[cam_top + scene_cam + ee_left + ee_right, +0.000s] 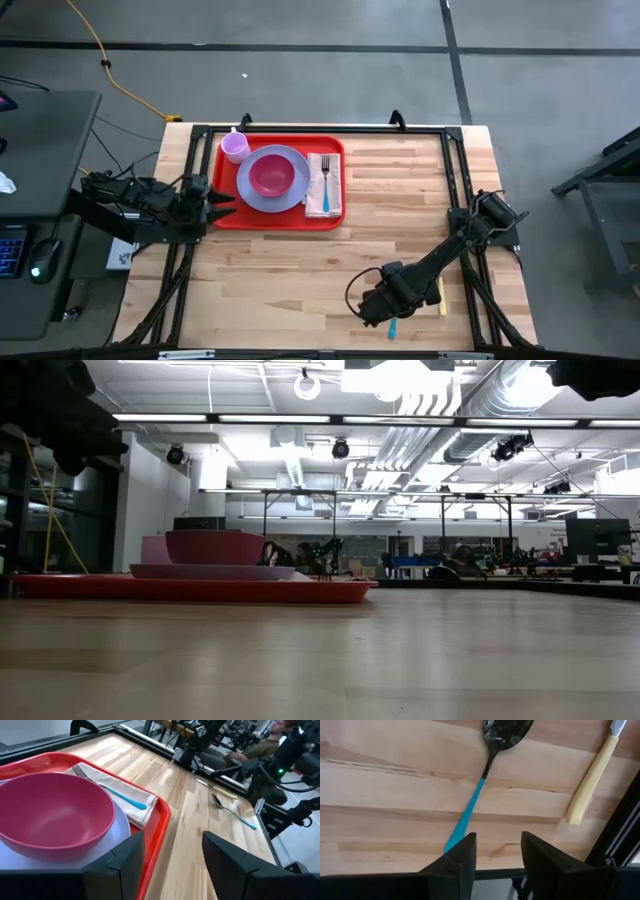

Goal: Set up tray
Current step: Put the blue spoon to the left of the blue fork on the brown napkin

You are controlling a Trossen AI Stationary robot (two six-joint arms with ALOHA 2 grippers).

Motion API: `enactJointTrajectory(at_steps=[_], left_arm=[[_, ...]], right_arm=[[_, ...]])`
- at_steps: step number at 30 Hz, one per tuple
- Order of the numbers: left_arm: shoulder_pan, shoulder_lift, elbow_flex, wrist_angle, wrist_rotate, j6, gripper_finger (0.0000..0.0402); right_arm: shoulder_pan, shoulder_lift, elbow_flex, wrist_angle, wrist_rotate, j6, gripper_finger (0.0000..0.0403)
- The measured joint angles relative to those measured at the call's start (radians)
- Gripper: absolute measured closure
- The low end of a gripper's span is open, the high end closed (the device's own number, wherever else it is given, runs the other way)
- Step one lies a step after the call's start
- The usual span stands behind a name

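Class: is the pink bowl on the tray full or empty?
Empty: the left wrist view shows the pink bowl's bare inside, sitting on the lavender plate in the red tray.

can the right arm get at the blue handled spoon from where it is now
Probably yes. The right gripper hangs right above the blue-handled metal spoon with open fingers, and nothing covers it; the yellow-handled knife lies apart beside it on the wooden table.

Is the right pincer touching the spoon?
Apart. The right wrist view shows the open right pincer hovering above the spoon, whose blue handle lies on the table below.
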Motion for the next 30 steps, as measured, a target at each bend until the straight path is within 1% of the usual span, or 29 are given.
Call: enactJointTrajectory(at_steps=[8,11,14,18,21,27,30], left_arm=[[0.000,0.000,0.000,0.000,0.029,0.017,0.0174],[0.000,0.000,0.000,0.000,0.030,0.017,0.0174],[0.000,0.000,0.000,-0.001,0.034,0.017,0.0174],[0.000,0.000,0.000,-0.001,0.034,0.017,0.0174],[0.000,0.000,0.000,-0.001,0.037,0.016,0.0174],[0.000,0.000,0.000,-0.001,0.038,0.008,0.0174],[0.000,0.000,0.000,-0.001,0.038,0.005,0.0174]], right_arm=[[-0.002,-0.001,-0.010,0.008,0.041,0.005,0.0269],[-0.005,-0.002,-0.068,0.066,0.013,0.015,0.0269],[-0.006,-0.001,-0.147,0.166,-0.024,0.028,0.0269],[-0.012,-0.001,-0.205,0.183,-0.060,0.036,0.0269],[-0.012,-0.001,-0.223,0.194,-0.046,0.032,0.0269],[-0.012,-0.001,-0.284,0.333,-0.034,0.032,0.0269],[-0.015,-0.001,-0.308,0.348,-0.036,0.032,0.0269]])
